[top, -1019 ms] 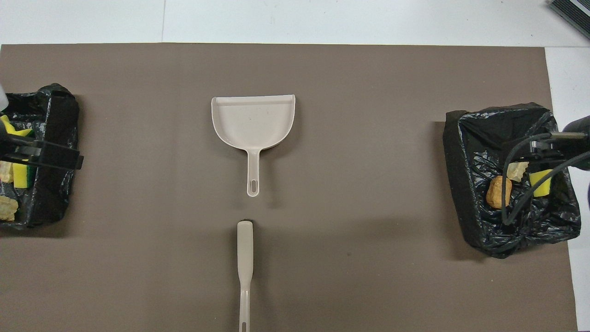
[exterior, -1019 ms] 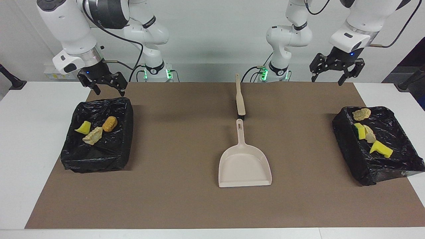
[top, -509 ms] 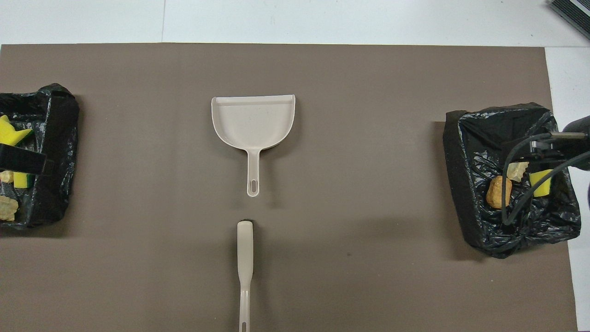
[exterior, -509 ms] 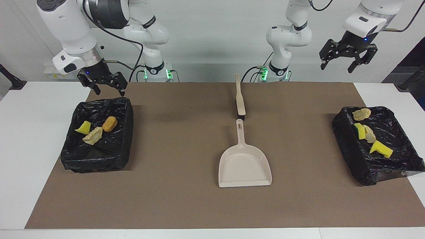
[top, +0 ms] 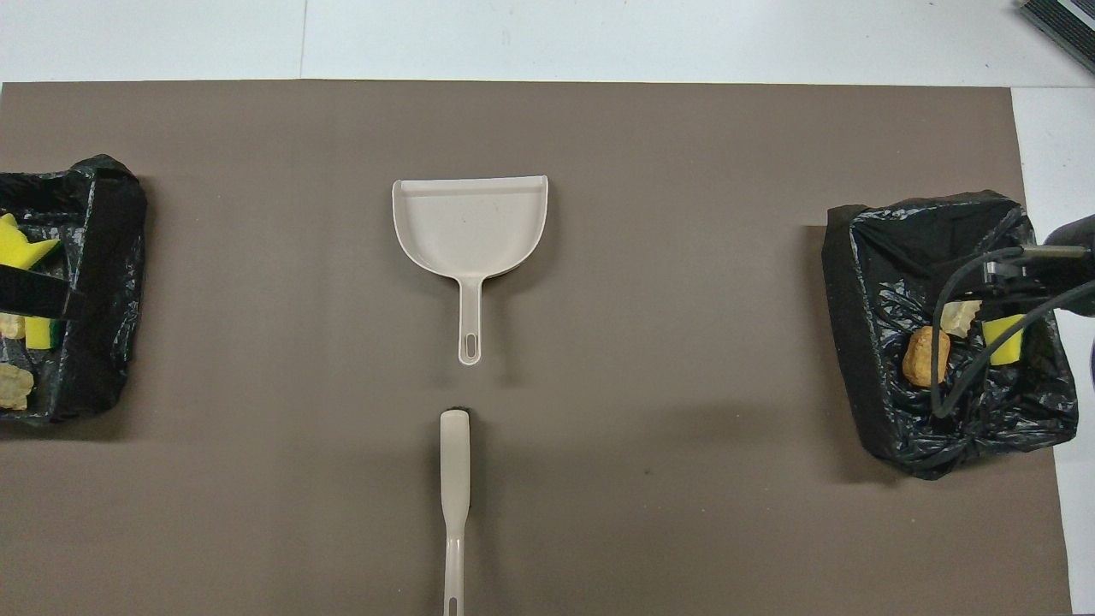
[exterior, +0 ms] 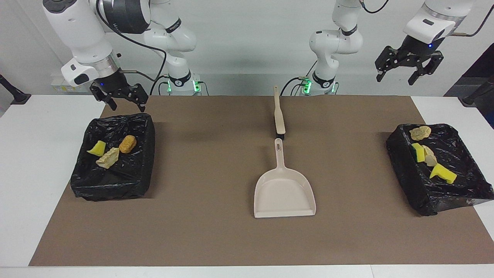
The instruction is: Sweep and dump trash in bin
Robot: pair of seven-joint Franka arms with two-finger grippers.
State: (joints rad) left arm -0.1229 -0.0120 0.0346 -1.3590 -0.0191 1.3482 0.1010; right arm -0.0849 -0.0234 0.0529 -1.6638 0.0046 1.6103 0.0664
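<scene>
Both pincers hang in the air with fingers apart and nothing between them. The left pincer point(exterior: 410, 68) is high over the left arm's end of the counter point(exterior: 34, 162), above the bin point(exterior: 463, 193) that stands there. The right pincer point(exterior: 120, 98) is lower, well above the other bin point(exterior: 112, 185) at the right arm's end.

The trash is already inside the two bins. In the bin at the right arm's end I see a yellow sponge piece point(exterior: 97, 148), a pale chunk point(exterior: 108, 158) and an orange-brown lump point(exterior: 127, 143). In the bin at the left arm's end lie a beige chunk point(exterior: 420, 133), a yellow-green sponge point(exterior: 417, 152), a pale piece point(exterior: 429, 158) touching it, and a yellow sponge point(exterior: 443, 173). I see no scrap on the brown mat point(exterior: 216, 239).

The dustpan point(exterior: 284, 193) lies in the middle of the mat, its pan bare, its handle pointing to the robots. The brush point(exterior: 278, 114) lies just beside the handle end, nearer to the robots, not touching it as far as I can tell.

To my eye the work looks finished, so the good step is only to bring both arms away calmly. The right pincer is well above the loose bag, so it should not catch the plastic and tip the bin.
</scene>
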